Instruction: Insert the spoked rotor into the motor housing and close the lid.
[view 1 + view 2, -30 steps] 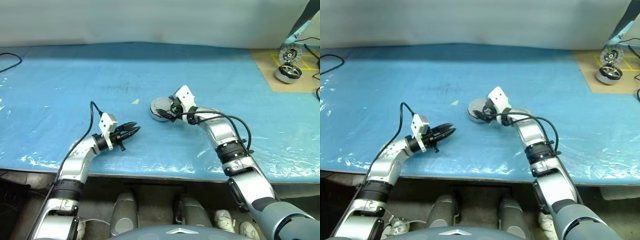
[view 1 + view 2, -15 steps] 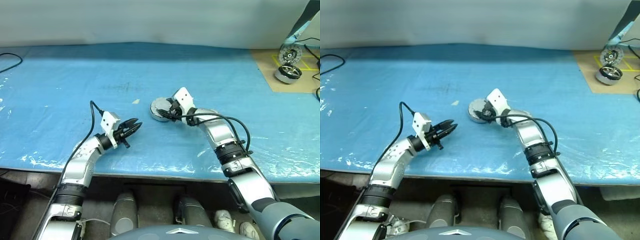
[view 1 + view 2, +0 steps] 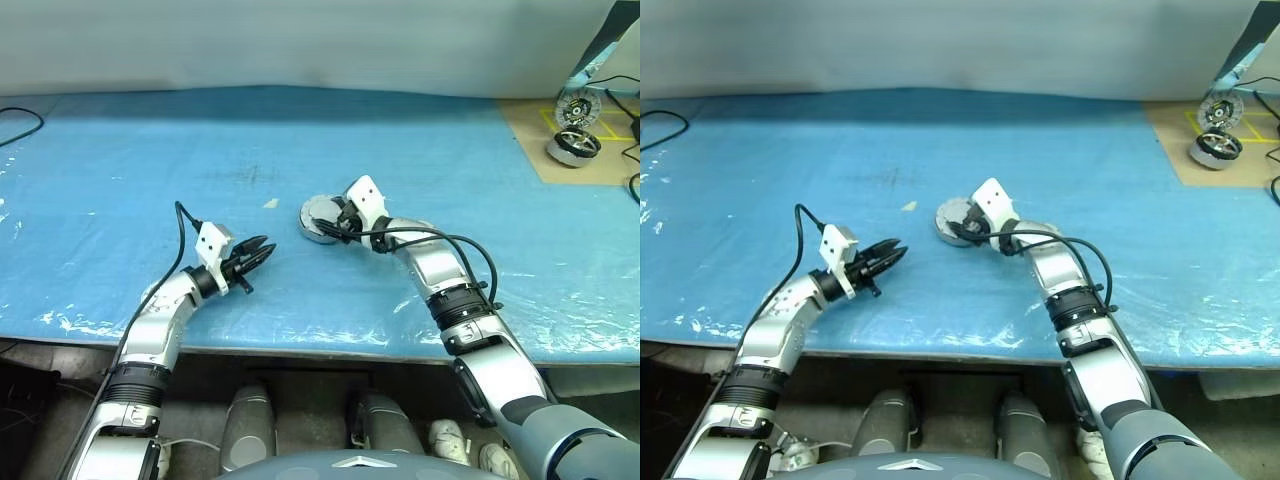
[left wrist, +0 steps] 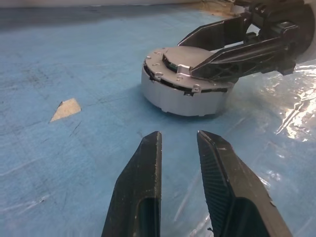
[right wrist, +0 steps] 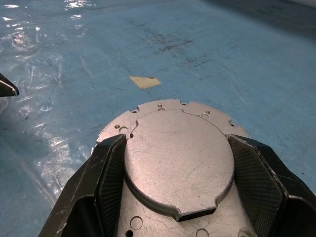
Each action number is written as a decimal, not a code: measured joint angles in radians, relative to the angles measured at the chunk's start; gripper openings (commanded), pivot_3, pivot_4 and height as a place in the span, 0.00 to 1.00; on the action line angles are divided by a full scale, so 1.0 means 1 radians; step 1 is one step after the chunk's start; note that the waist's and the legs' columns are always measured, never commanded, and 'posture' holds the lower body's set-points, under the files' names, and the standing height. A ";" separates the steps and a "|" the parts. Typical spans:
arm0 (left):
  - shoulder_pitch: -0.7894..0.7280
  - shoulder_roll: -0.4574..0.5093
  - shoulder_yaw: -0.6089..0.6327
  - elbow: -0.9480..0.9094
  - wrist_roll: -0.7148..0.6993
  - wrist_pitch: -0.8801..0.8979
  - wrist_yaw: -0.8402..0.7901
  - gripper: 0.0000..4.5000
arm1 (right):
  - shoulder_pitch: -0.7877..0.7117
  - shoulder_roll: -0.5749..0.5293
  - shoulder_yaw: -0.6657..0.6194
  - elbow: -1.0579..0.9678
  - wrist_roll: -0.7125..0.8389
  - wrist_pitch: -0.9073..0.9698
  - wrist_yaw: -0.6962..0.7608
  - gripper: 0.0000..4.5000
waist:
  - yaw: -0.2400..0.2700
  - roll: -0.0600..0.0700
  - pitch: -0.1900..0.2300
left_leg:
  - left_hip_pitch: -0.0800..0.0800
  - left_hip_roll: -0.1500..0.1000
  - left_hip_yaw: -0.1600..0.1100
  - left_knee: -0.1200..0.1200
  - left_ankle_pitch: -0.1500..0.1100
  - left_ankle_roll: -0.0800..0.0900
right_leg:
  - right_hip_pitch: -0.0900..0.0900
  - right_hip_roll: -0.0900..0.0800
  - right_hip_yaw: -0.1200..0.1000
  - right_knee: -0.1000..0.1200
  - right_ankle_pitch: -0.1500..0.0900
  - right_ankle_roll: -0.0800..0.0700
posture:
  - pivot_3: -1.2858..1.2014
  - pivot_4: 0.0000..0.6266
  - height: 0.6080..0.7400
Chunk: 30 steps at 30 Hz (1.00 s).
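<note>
The motor housing is a low round silver puck on the blue sheet, mid-table. A grey metal plate with a raised round centre, the lid, sits on top of it, with a dark seam below its rim. My right gripper reaches over the housing and is shut on the lid's raised centre, one finger on each side. My left gripper hovers a short way to the housing's left, pointing at it, fingers slightly apart with nothing between them. No windings show, and I cannot tell whether the spoked rotor is inside.
A small tan paper scrap lies just left of the housing. At the far right, two round metal parts stand on brown cardboard. A black cable lies at the far left. The table's front edge runs close below both arms.
The left gripper has turned a little further toward the housing. The right arm has stayed at the housing.
</note>
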 measured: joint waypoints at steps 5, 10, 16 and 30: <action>0.000 0.002 -0.003 0.008 0.015 -0.018 0.000 0.26 | 0.001 0.001 0.000 -0.001 0.000 0.000 0.000 0.65 | 0.000 0.000 0.000 | 0.000 0.000 0.000 0.000 0.000 0.000 | 0.000 0.000 0.000 0.000 0.000 0.000 | 0.52 0.24 1.00; 0.000 -0.004 -0.012 0.024 0.032 -0.039 0.007 0.26 | 0.003 0.001 0.001 -0.005 0.000 0.000 0.000 0.65 | 0.000 0.000 0.000 | 0.000 0.000 0.001 -0.001 0.000 0.000 | 0.000 0.000 0.000 0.000 0.000 0.000 | 0.52 0.24 1.00; 0.001 -0.006 -0.013 0.028 0.048 -0.057 0.009 0.26 | 0.021 0.001 0.002 -0.032 -0.001 0.008 -0.002 0.65 | 0.000 0.000 0.000 | 0.000 0.000 0.001 -0.002 0.000 0.000 | 0.000 0.000 0.000 -0.001 0.000 0.000 | 0.52 0.24 1.00; 0.003 -0.010 -0.013 0.037 0.057 -0.070 0.008 0.26 | 0.020 0.046 -0.008 -0.073 0.006 0.112 -0.024 0.65 | -0.003 0.000 0.000 | 0.002 0.000 0.002 -0.004 0.000 0.000 | 0.000 0.000 0.001 -0.001 0.000 0.000 | 0.52 0.24 1.00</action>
